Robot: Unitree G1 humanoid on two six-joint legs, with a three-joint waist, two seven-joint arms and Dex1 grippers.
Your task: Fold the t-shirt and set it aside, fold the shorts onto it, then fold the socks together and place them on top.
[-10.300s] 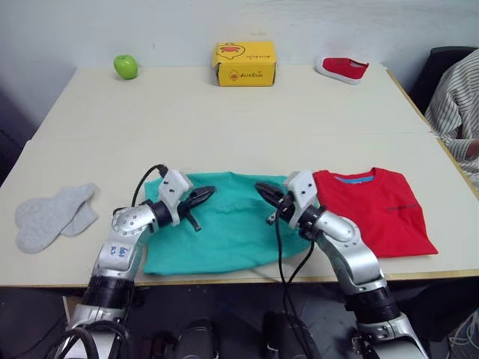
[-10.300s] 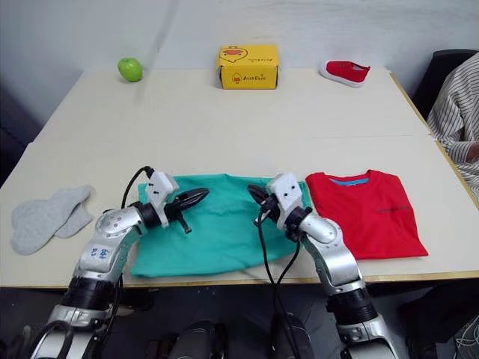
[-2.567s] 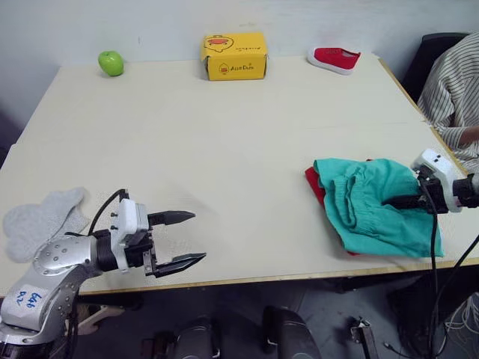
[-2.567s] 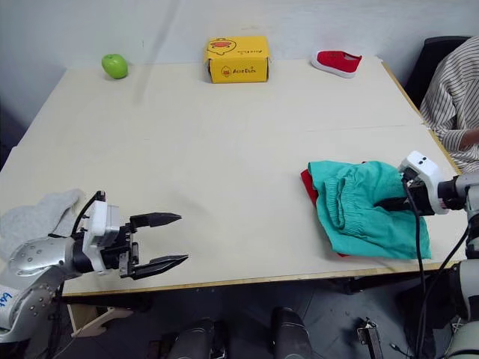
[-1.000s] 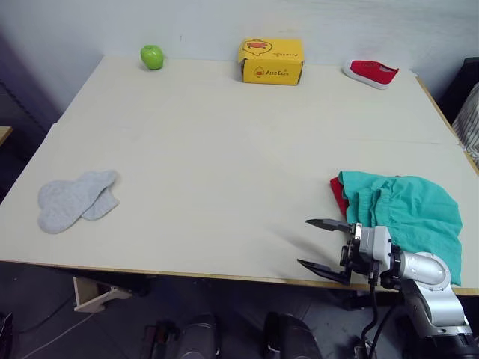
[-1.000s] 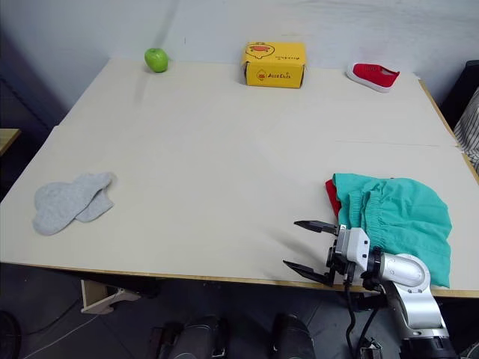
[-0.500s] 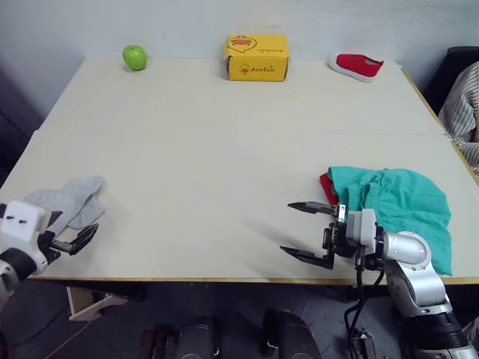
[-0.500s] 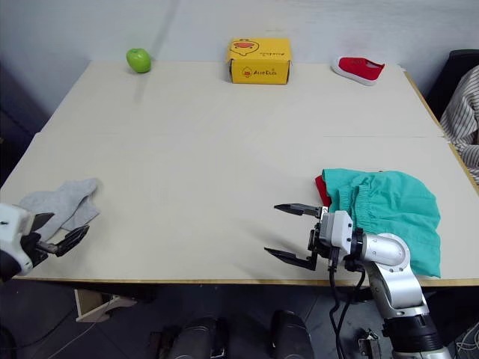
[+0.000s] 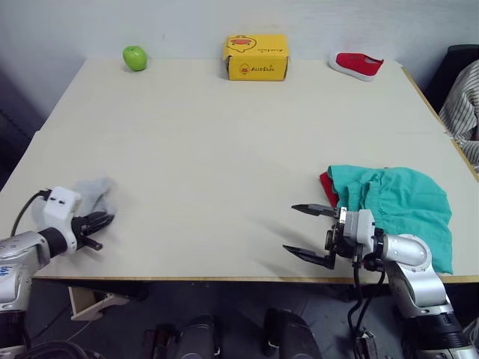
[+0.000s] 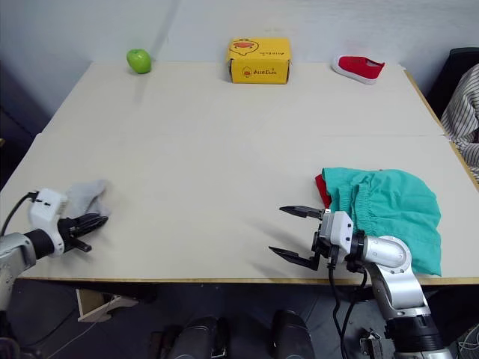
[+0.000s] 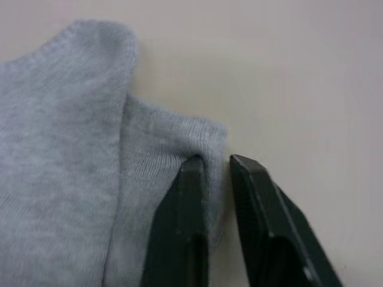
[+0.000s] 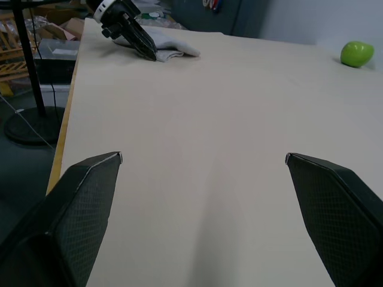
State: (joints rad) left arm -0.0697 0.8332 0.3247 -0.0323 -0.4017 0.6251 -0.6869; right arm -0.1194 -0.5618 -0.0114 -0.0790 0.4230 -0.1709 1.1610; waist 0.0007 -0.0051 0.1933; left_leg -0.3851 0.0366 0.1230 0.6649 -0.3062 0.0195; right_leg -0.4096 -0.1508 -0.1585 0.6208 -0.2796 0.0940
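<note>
Pinching a sock edge, the left pincer (image 9: 96, 222) grips the socks (image 9: 96, 196) at the bench's (image 9: 209, 149) eight o'clock; the right pincer (image 9: 307, 233) gapes released, shorts (image 9: 404, 206) at its two o'clock.

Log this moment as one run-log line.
stage: socks pickup | left gripper: shut on socks edge | right gripper: open, holding nothing | shorts: piled on t-shirt
</note>
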